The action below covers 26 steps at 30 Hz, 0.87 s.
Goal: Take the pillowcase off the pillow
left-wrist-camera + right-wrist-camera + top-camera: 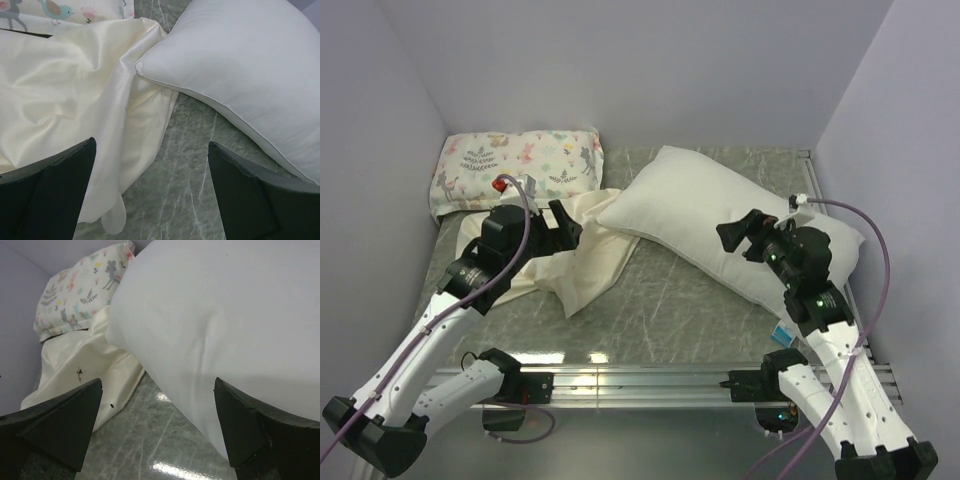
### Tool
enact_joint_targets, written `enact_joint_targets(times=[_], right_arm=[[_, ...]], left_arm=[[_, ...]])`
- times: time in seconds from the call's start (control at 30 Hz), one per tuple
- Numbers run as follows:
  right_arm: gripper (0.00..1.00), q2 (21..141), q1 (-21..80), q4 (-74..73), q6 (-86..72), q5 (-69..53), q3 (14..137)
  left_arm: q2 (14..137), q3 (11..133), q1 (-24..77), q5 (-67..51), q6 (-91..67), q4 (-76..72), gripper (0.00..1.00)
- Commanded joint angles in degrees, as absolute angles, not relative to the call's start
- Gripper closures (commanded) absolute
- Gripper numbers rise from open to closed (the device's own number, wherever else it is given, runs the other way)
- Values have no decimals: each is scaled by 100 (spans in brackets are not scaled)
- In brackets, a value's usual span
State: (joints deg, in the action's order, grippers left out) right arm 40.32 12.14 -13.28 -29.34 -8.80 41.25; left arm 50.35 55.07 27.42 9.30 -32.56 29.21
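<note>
The pillowcase (582,262) lies off the pillow (720,225), toward the counter's (670,310) left edge; left claw (558,225) and right claw (741,232) gape empty; probably only withdrawing remains.

Pale lilac walls (620,60) round grey-green marbled tabletop (660,300), alu rail (650,380) at near edge.

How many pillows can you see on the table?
2. The big white pillow lies on the right side of the table. The small animal-print pillow sits in the back left corner. No others show, though the cloth could hide something.
</note>
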Motion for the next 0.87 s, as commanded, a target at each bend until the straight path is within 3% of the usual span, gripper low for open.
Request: enact_joint_targets(times=[0.0,0.37,0.83], right_arm=[[0,3587,1248,-1397,-2769,-730,3938],[0,3700,1248,-1468,-2707,-694,3718],[0,3832,1248,-1503,-2628,-703,3788]], left_arm=[[4931,5493,2812,1090,-3006,2672,1],[5327,6135,3173,1380,-2979,2777,1],[4896,5590,3173,1354,-2892,2505,1]])
